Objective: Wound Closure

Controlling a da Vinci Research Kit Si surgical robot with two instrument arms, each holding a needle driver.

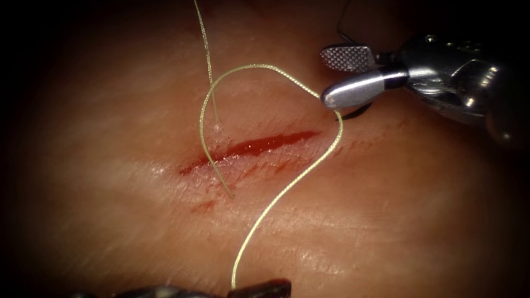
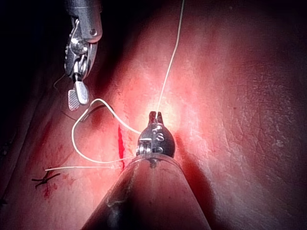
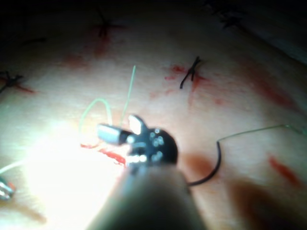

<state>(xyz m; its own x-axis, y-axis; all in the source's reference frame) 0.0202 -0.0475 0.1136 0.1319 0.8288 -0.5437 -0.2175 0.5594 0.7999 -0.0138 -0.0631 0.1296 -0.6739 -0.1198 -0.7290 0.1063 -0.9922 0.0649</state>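
Left claw (image 1: 270, 297) pinching pale yellow-green thread (image 1: 281, 195); right claw (image 1: 329, 77) spread, empty; dark curved needle (image 3: 215, 167) loose on pink tissue (image 1: 408, 207); no legible markings.

Old dark stitches (image 2: 45, 180) are sitting about
One dark knot (image 3: 191, 73) is lying at four o'clock from a second knot (image 3: 102, 28).

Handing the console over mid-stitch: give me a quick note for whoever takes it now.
Left tool: jaws shut on the thread.
Right tool: jaws open, holding nothing; the thread's loop bends past its lower jaw.
Needle: apparently lying loose on the tissue, right of the cut, by the right tool.
Done: thread crosses the cut near its left end.
Left: cut gapes with red fluid; no knot over it.
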